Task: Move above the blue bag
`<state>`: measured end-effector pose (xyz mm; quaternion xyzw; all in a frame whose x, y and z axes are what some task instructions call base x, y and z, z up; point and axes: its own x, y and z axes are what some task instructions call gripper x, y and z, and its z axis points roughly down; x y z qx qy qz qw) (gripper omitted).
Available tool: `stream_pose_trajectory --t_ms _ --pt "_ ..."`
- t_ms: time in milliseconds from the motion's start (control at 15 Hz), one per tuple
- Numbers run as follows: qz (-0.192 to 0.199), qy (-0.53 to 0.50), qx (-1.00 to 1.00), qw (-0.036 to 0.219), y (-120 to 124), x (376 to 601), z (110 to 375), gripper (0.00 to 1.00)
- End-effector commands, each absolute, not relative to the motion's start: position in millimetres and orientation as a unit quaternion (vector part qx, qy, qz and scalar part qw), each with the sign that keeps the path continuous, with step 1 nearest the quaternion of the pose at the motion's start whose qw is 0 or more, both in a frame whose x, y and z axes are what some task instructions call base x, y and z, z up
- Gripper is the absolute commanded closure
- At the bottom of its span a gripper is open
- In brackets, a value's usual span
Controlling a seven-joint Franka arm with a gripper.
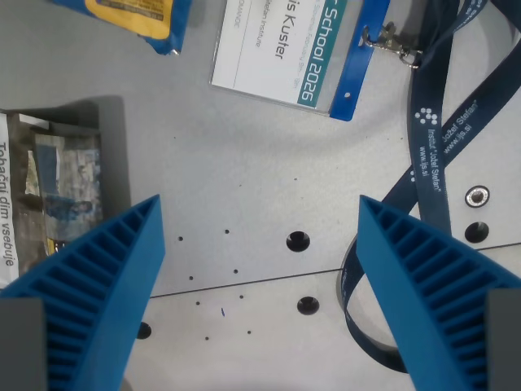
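Ribbed blue tool [260,236] gapes wide over grey metal table [244,163]; glossy blue bag [142,20] at top edge.

blue bag [138,20] cropped at top; badge [281,49] text cut off

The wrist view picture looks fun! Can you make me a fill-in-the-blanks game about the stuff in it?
1. The tool has two ribbed fingers colored ____.
2. The blue bag lies at the ____ edge of the wrist view.
3. Nothing sits between the fingers, so the tool is ____.
4. The name badge is clipped to a dark blue ____ printed with white letters.

Missing words: blue; top; open; lanyard
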<state>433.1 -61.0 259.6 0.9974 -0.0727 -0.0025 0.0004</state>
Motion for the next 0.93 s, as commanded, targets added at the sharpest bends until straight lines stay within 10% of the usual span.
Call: stream_pose_trajectory --t_ms 67,933 --pt "-0.001 -0.072 0.997 0.0 -61.1 433.3 260.8 0.0" --pt "0.003 0.015 1.0 0.0 -54.4 440.9 254.4 0.0"
